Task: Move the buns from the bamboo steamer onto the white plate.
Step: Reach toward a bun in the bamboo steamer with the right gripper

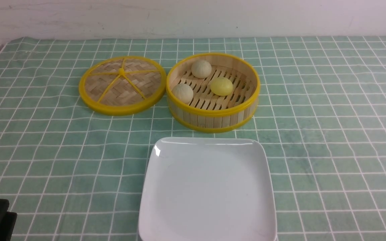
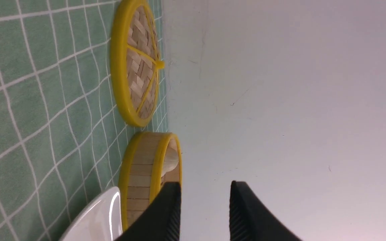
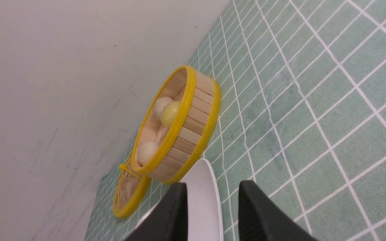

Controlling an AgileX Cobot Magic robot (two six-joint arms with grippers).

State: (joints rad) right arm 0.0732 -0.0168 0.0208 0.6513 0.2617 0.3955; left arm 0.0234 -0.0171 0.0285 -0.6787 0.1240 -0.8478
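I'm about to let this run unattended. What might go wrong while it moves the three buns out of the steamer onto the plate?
The left off-white bun sits right by the bamboo steamer wall, so reaching for it may catch the yellow rim and drag the basket. The buns are round; the yellow bun might slip when gripped or roll across the glossy white plate, whose rim is shallow.
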